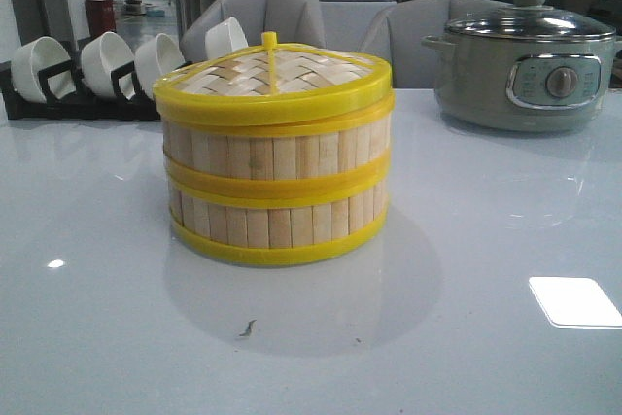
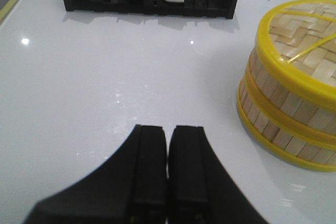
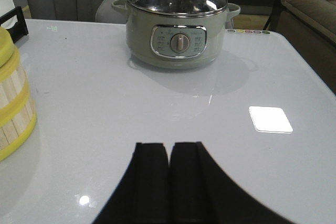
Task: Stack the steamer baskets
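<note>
Both pincers, left pincer (image 2: 168,163) and right pincer (image 3: 169,174), hover pressed together and empty above the table (image 1: 486,240), apart from the stacked steamer baskets (image 1: 275,187).

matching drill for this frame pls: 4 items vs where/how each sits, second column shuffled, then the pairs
Column 1
1. steamer baskets
2. woven lid
3. electric pot
4. bowl rack

Column 2
A. far right of the table, glass lid on
B. stacked two high, mid-table
C. far left of the table, white bowls standing in it
D. on top of the stack, knob up

Pairs: 1-B, 2-D, 3-A, 4-C

Both the left gripper and right gripper are shut and empty, apart from the stack.
</note>
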You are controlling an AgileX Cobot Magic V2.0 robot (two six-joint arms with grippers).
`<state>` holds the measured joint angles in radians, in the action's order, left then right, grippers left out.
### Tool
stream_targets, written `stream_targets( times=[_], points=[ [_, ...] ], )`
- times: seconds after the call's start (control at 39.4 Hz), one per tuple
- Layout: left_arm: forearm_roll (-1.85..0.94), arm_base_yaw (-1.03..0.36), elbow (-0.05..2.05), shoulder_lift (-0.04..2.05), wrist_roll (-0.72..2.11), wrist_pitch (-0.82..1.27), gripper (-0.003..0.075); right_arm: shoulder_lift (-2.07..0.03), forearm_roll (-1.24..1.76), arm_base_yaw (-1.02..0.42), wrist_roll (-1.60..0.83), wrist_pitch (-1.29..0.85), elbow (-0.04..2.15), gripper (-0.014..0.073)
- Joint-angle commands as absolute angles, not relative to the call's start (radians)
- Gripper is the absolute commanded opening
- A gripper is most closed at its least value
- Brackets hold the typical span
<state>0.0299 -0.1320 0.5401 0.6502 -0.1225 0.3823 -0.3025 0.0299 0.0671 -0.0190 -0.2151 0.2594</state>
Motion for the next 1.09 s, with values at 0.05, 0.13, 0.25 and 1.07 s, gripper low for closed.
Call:
stream_targets(
  times=[0.05,0.13,0.25,1.07],
  points=[
    [0.033,-0.113,0.570,0.611,-0.131,0.309,0.0085,-0.306,0.020,0.073,-0.020,-0.121,0.289,0.0027],
    [0.033,-0.100,0.565,0.573,-0.131,0.318,0.0085,-0.306,0.020,0.073,-0.020,-0.121,0.289,0.0027],
    [0.033,-0.089,0.509,0.488,-0.131,0.265,0.0085,-0.306,0.020,0.073,-0.020,-0.121,0.289,0.0027],
    [0.066,-0.017,-0.007,0.075,-0.120,-0.140,0.0085,-0.306,0.020,0.073,-0.020,-0.120,0.289,0.0027]
  ],
)
